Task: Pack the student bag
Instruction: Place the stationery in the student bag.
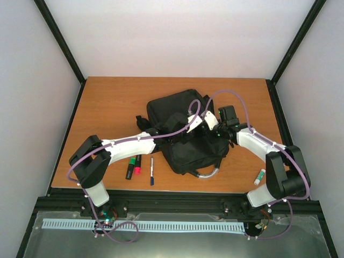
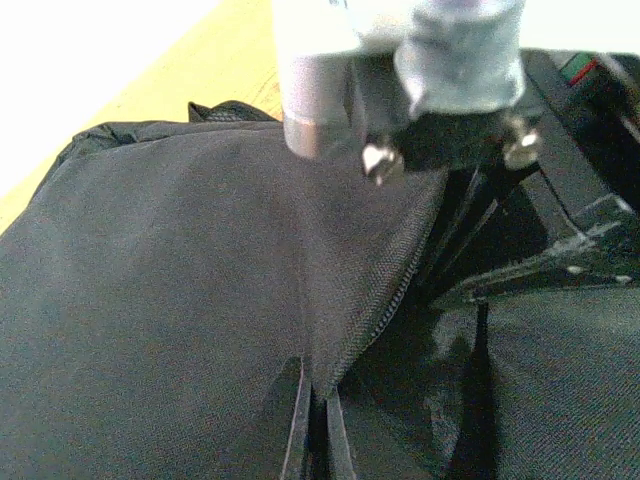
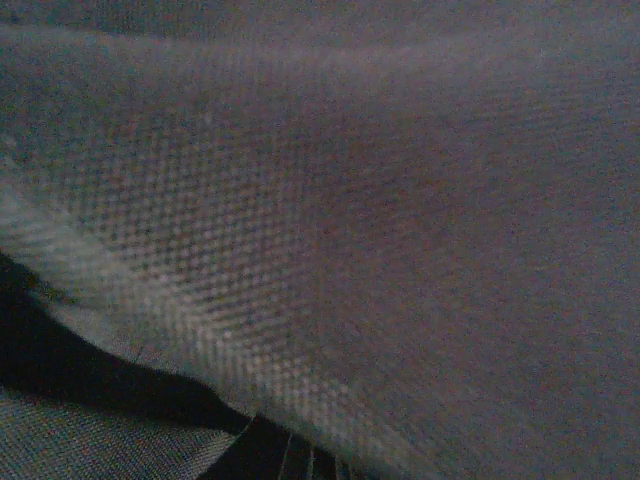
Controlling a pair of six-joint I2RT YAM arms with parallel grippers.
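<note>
On student bag (image 2: 150,300), closed left hand (image 2: 315,410)

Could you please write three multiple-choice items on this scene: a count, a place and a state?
1. Pens and markers beside the student bag: A one; B three; C six.
2. The white-and-green stick lies: A on the bag; B among the pens; C by the table's near right edge.
3. The left fingers are: A shut on bag fabric; B wide open; C holding a marker.
Key: B, two markers and one pen; C, it lies apart at that edge; A, fabric sits pinched between them.
</note>
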